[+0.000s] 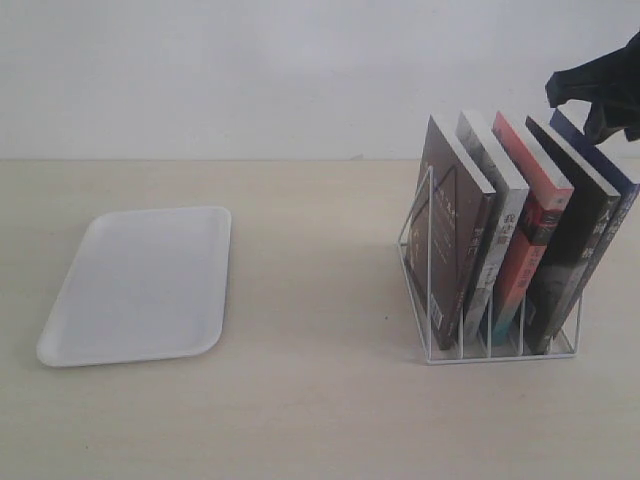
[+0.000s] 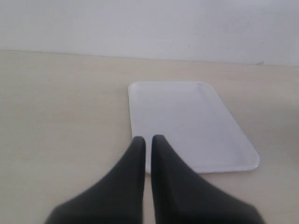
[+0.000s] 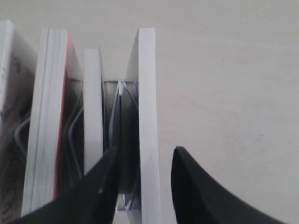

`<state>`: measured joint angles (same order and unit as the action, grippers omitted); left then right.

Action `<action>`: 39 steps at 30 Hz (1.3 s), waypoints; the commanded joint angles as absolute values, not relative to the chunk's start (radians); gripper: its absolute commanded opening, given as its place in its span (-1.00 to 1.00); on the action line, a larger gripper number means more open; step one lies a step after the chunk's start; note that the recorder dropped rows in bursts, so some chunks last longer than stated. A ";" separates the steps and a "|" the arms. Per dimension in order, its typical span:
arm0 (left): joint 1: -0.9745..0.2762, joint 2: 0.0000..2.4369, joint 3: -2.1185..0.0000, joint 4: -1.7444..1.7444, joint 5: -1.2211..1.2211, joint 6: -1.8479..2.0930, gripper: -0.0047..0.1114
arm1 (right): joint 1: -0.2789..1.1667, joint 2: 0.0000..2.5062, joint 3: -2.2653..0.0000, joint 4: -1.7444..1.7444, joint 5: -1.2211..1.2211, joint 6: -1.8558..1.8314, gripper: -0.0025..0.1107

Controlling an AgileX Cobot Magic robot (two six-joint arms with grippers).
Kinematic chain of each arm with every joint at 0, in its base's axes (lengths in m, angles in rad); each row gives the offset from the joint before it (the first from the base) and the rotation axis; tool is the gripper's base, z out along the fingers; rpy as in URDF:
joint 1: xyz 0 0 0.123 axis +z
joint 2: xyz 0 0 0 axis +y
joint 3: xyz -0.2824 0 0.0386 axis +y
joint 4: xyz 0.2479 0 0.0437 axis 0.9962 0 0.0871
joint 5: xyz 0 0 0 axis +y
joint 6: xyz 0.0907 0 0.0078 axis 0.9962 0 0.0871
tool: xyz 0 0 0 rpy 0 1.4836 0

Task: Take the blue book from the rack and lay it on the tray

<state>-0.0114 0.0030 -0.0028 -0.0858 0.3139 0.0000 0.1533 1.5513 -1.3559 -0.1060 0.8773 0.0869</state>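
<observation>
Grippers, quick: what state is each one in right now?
Left gripper: shut, empty, by the flat white plastic tray.
Right gripper: open, straddling the dark navy-blue paperback book, not clamped.

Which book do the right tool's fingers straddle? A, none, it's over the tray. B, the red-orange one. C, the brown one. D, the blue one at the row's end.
D: in the right wrist view the open right tool has one finger on each side of the blue book, the last in the row.
</observation>
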 commanded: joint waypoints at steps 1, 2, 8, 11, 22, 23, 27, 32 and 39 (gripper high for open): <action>-0.009 0.000 0.000 -0.086 0.307 -0.008 -0.84 | 0.149 1.577 -1.355 -0.105 0.860 0.076 -0.39; -0.009 0.000 0.000 -0.086 0.307 -0.008 -0.84 | 0.149 1.589 -1.355 -0.105 0.860 0.076 -0.39; -0.009 0.000 0.000 -0.086 0.307 -0.008 -0.84 | 0.149 1.634 -1.355 -0.105 0.849 0.076 -0.39; -0.009 0.000 0.000 -0.086 0.307 -0.008 -0.84 | 0.149 1.645 -1.355 -0.105 0.840 0.076 -0.39; -0.009 0.000 0.000 -0.086 0.307 -0.008 -0.84 | 0.149 1.675 -1.355 -0.113 0.838 0.076 -0.69; -0.009 0.000 0.000 -0.086 0.307 -0.008 -0.84 | 0.149 1.673 -1.355 -0.113 0.838 0.076 -0.81; -0.009 0.000 0.000 -0.086 0.307 -0.008 -0.84 | 0.149 1.673 -1.355 -0.113 0.844 0.081 -0.96; -0.009 0.000 0.000 -0.086 0.307 -0.008 -0.84 | 0.149 1.654 -1.375 -0.113 0.868 0.085 -0.96; -0.009 0.000 0.000 -0.086 0.307 -0.008 -0.84 | 0.149 1.556 -1.415 -0.113 0.872 0.089 -0.96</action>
<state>-0.0114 0.0030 -0.0028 -0.0858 0.3139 0.0000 0.1523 1.6256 -1.3783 -0.0922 0.9049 0.0874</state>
